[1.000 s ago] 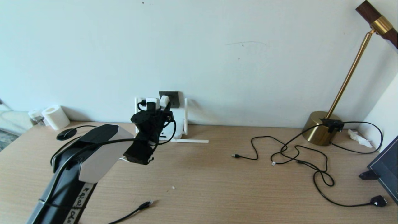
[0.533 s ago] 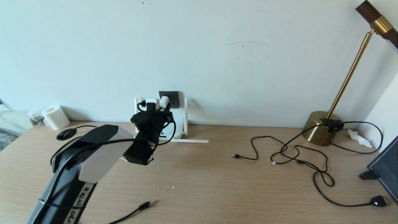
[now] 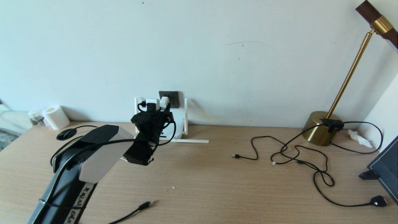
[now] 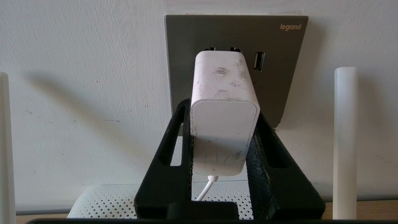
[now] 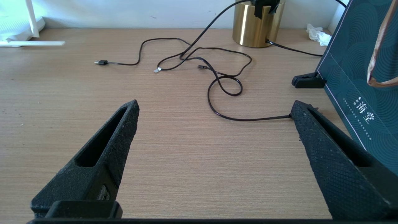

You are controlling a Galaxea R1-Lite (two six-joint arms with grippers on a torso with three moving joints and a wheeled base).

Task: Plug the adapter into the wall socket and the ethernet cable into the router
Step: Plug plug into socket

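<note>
While left gripper point(image 4: 222, 137) clamps adapter point(image 4: 223, 124), adapter's front end meets wall socket point(image 4: 279, 71), prongs partly visible. Router point(image 4: 108, 200) on desk point(image 3: 217, 174) below socket. Ethernet cable point(image 3: 141, 207) loose at desk's near edge. Right gripper point(image 5: 214, 133) parked low over desk, fingers spread wide, grasping nothing.

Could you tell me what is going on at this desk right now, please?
The left gripper has its jaws closed on the white adapter and holds it against the dark grey wall socket, just above the router. Whether the plug is fully seated cannot be told. The ethernet cable lies unplugged at the near edge of the desk. The right gripper hangs open over the desk, holding nothing.
</note>
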